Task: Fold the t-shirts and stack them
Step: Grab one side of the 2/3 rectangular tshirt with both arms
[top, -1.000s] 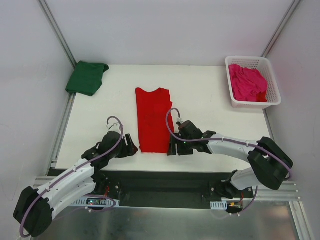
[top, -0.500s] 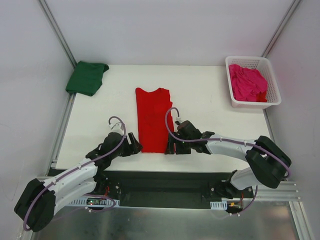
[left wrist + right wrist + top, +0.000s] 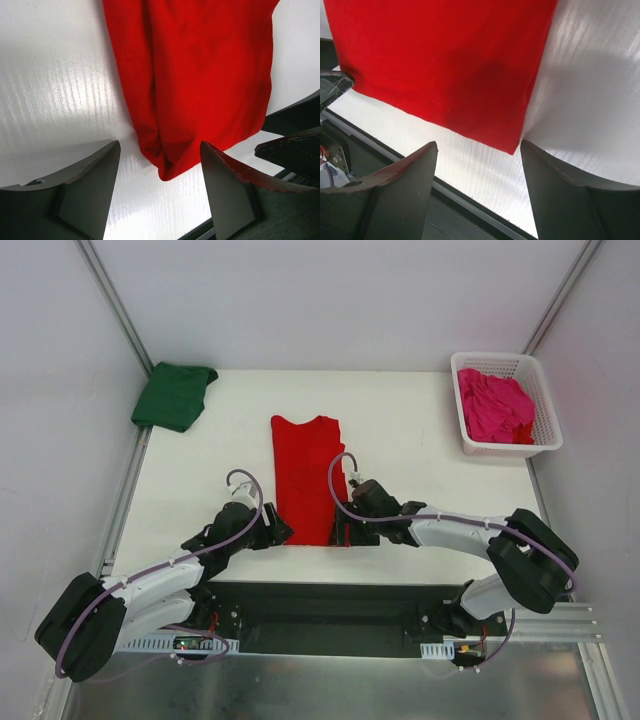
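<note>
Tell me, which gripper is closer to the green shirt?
Left. The left gripper is at the red shirt's near left corner, diagonally below the green shirt; the right gripper is farther, at the near right corner.

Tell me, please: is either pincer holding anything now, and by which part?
Nothing is held. Both stand open: the left pincer at the near left corner of the red t-shirt, the right pincer at its near right corner.

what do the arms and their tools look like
The left arm and right arm have white shells with bulky black joints; a thin purple cable loops along each. The left tool and right tool are black, with two broad dark-grey fingers each.
</note>
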### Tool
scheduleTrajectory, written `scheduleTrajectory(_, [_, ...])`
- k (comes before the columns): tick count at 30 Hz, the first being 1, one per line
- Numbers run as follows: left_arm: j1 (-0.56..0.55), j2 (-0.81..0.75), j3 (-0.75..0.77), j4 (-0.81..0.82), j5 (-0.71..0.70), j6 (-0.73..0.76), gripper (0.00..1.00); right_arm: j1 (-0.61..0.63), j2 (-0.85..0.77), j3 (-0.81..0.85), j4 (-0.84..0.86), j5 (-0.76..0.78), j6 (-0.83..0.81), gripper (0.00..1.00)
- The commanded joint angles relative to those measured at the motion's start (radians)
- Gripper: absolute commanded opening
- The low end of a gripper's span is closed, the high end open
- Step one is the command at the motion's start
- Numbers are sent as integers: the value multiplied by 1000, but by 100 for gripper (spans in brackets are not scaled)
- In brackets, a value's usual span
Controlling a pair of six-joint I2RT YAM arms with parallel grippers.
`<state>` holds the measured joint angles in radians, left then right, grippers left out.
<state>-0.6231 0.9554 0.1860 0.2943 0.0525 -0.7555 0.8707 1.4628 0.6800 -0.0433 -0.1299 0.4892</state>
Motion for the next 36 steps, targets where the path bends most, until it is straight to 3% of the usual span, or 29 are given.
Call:
scheduleTrajectory(1, [-12, 8, -8, 25, 15, -8, 65, 2, 31, 24, -61, 65, -17, 72])
scheduleTrajectory(15, [-26, 60, 6, 65, 20, -22, 52, 4, 79, 38, -63, 59, -18, 70])
scheduleTrajectory(21, [-36, 106, 18, 94, 15, -33, 48, 4, 83, 26, -53, 49, -15, 64])
scheduleTrajectory(30, [-53, 160, 38, 123, 18, -39, 38, 4, 108, 24, -38, 19, -15, 30])
scheduleTrajectory(36, [-59, 172, 47, 124, 18, -45, 17, 2, 114, 27, -33, 7, -14, 1])
